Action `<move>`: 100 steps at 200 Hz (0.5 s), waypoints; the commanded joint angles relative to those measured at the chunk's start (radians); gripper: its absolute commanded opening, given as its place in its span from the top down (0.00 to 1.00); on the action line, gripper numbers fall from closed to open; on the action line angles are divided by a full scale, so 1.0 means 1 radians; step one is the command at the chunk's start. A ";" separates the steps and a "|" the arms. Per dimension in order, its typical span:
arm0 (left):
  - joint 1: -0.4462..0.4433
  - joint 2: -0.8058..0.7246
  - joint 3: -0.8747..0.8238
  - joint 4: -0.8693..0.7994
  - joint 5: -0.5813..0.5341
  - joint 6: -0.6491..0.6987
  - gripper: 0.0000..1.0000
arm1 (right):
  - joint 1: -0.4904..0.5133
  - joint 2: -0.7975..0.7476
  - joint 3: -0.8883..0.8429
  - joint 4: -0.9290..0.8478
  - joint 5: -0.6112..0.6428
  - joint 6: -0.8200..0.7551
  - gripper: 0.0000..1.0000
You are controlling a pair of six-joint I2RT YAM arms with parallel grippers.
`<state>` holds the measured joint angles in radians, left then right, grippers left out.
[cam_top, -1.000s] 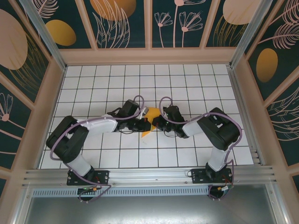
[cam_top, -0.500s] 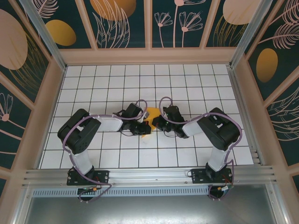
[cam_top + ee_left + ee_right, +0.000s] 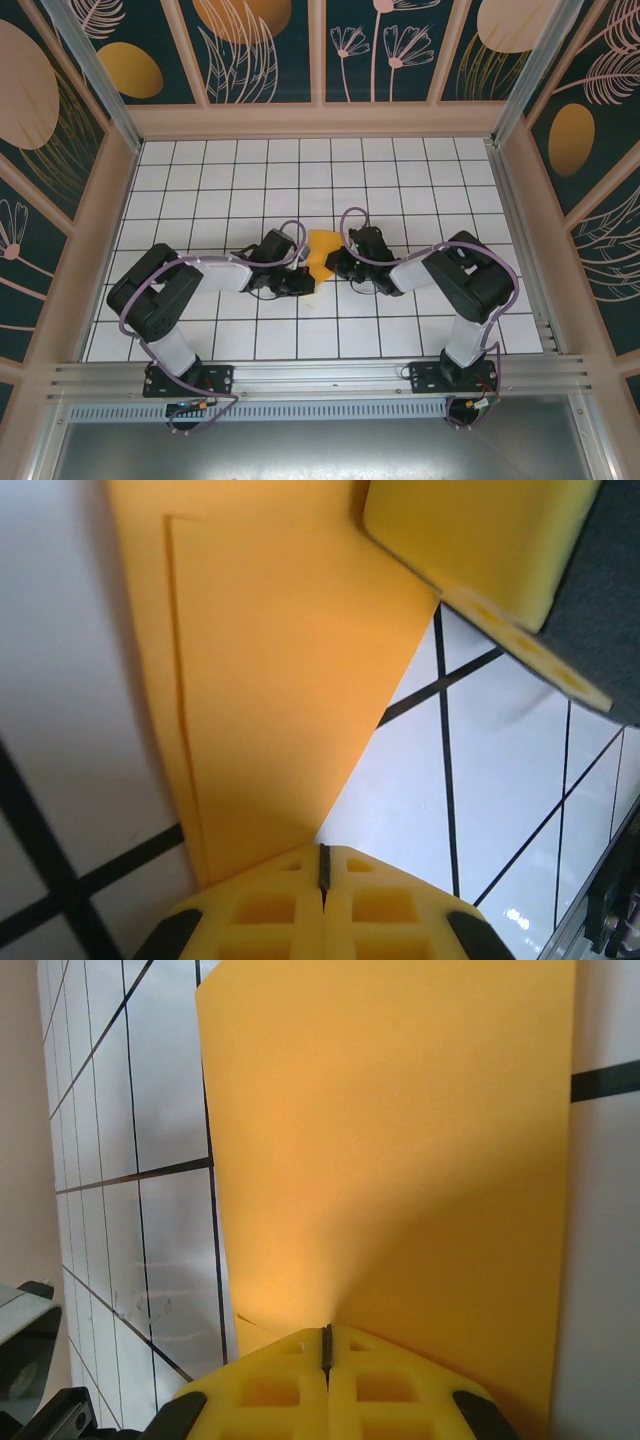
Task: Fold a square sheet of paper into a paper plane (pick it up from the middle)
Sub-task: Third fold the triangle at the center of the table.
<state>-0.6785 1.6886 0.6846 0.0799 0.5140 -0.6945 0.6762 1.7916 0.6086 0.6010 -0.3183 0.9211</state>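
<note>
- One white gridded tabletop (image 3: 420, 170) carries everything. The work sits at its middle, well away from all four edges.
- Two arms of mine reach in from the near edge and meet there. My left elbow sits lower and further out toward the left edge than half a second ago. My right arm has hardly moved.
- One square sheet of paper (image 3: 319, 250), orange-yellow and already partly folded, lies between my two tools at the middle of the tabletop. My left wrist view shows a folded layer with a straight edge running along it.
- A second ago the paper stood up more and reached further toward the near edge. Now it lies flatter and more compact. I read that as a fold being pressed down, with the dart shape not yet made.
- My left gripper (image 3: 303, 284) has its jaws fully together, tips at the paper's near corner. It has slid toward the near edge over the last second.
- My right gripper (image 3: 333, 265) is likewise closed tight, tips against the paper's right side.
- I cannot tell whether either tool pinches the paper or just presses on it.
- No brand, label or writing is readable anywhere.
</note>
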 commanded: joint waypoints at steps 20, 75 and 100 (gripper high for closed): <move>0.007 -0.065 -0.104 -0.183 -0.058 -0.047 1.00 | 0.003 0.022 -0.013 -0.147 0.047 -0.036 1.00; 0.008 -0.236 -0.078 -0.257 -0.179 -0.033 1.00 | 0.005 0.023 -0.011 -0.136 0.037 -0.031 1.00; 0.008 -0.306 -0.026 -0.258 -0.227 -0.004 0.99 | 0.013 0.005 -0.002 -0.115 0.012 -0.014 1.00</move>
<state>-0.6788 1.4460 0.6037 -0.1196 0.3660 -0.7334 0.6765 1.7897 0.6121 0.5945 -0.3199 0.9150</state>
